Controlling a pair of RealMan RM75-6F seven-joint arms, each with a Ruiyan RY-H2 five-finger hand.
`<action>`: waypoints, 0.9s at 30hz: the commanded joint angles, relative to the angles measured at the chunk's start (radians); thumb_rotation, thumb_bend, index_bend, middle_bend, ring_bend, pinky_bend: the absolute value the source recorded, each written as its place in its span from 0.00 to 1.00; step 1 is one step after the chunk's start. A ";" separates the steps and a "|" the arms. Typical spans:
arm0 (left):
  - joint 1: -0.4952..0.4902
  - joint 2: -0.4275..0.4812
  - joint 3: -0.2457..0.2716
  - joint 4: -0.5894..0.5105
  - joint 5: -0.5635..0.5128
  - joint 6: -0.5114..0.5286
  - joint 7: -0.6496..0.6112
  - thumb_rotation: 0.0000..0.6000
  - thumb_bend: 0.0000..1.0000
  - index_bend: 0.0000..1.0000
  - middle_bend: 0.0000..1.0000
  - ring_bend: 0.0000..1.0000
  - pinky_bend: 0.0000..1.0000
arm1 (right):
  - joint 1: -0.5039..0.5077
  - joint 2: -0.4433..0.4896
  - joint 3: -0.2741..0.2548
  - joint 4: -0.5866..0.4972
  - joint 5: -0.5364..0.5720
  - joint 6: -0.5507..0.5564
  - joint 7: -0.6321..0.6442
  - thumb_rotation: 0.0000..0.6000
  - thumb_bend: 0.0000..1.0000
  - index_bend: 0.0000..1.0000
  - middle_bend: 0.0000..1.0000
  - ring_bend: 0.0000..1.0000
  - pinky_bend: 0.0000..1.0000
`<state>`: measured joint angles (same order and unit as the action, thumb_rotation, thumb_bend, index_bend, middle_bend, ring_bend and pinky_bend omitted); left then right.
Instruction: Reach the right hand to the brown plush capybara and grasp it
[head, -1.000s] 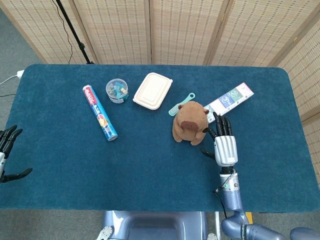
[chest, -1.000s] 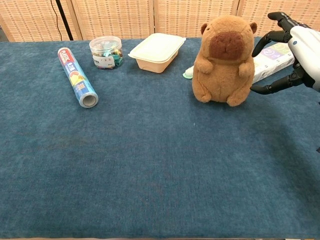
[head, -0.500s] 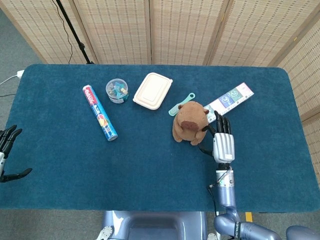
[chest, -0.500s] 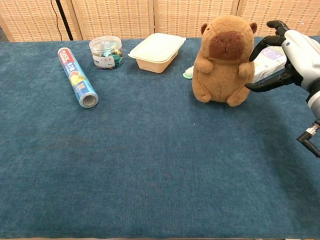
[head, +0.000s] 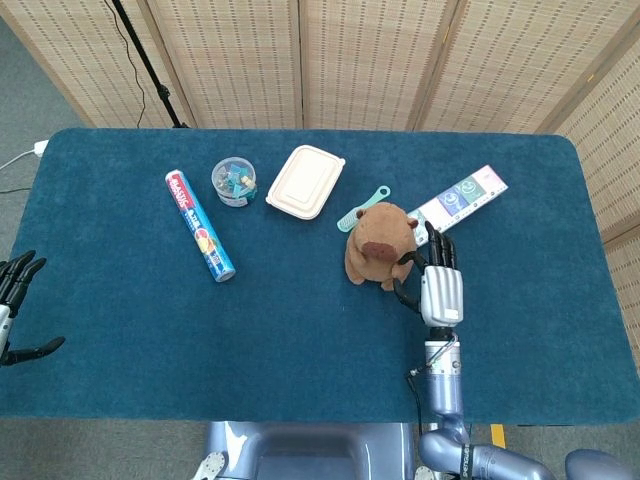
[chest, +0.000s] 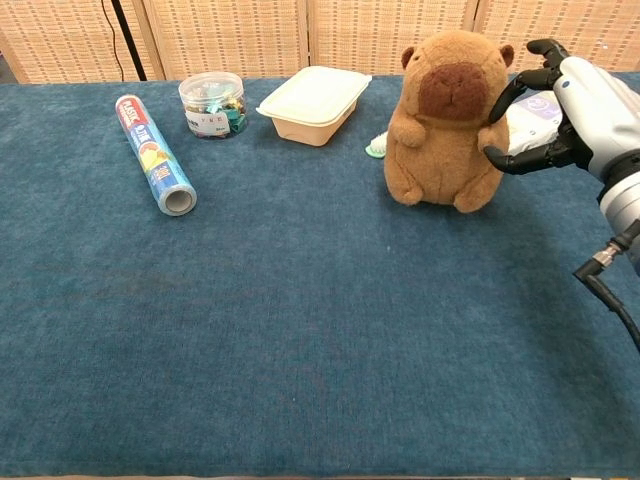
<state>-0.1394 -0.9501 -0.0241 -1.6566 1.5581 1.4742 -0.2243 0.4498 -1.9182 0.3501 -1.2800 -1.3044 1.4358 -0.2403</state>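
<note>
The brown plush capybara (head: 379, 244) (chest: 446, 120) sits upright on the blue table, right of centre. My right hand (head: 438, 283) (chest: 575, 112) is right beside its flank, fingers spread; the fingertips (chest: 497, 160) touch the plush's side without closing round it. My left hand (head: 14, 305) hangs open at the table's left edge, far from the toy; the chest view does not show it.
A long white box (head: 461, 199) lies behind my right hand. A teal comb (head: 362, 209), a cream lidded box (head: 305, 181), a clear tub of clips (head: 234, 182) and a blue roll (head: 199, 225) lie further left.
My right hand has slid slightly left toward the capybara, from close beside it to its fingertips touching the toy's side. The left hand has stayed put.
</note>
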 joint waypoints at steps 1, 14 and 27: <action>0.002 0.001 0.000 0.002 0.001 0.003 -0.004 1.00 0.00 0.00 0.00 0.00 0.00 | 0.008 -0.014 -0.002 0.020 0.003 0.003 -0.014 1.00 0.36 0.45 0.00 0.00 0.00; 0.003 0.003 -0.002 0.008 0.004 0.004 -0.020 1.00 0.00 0.00 0.00 0.00 0.00 | 0.029 -0.050 -0.005 0.091 -0.008 0.025 -0.027 1.00 0.36 0.44 0.00 0.00 0.00; 0.000 0.004 0.004 0.008 0.019 -0.001 -0.017 1.00 0.00 0.00 0.00 0.00 0.00 | 0.056 -0.110 -0.013 0.259 -0.040 0.054 -0.003 1.00 0.37 0.52 0.00 0.00 0.00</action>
<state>-0.1390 -0.9467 -0.0205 -1.6481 1.5771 1.4734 -0.2413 0.5022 -2.0201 0.3381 -1.0326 -1.3416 1.4881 -0.2493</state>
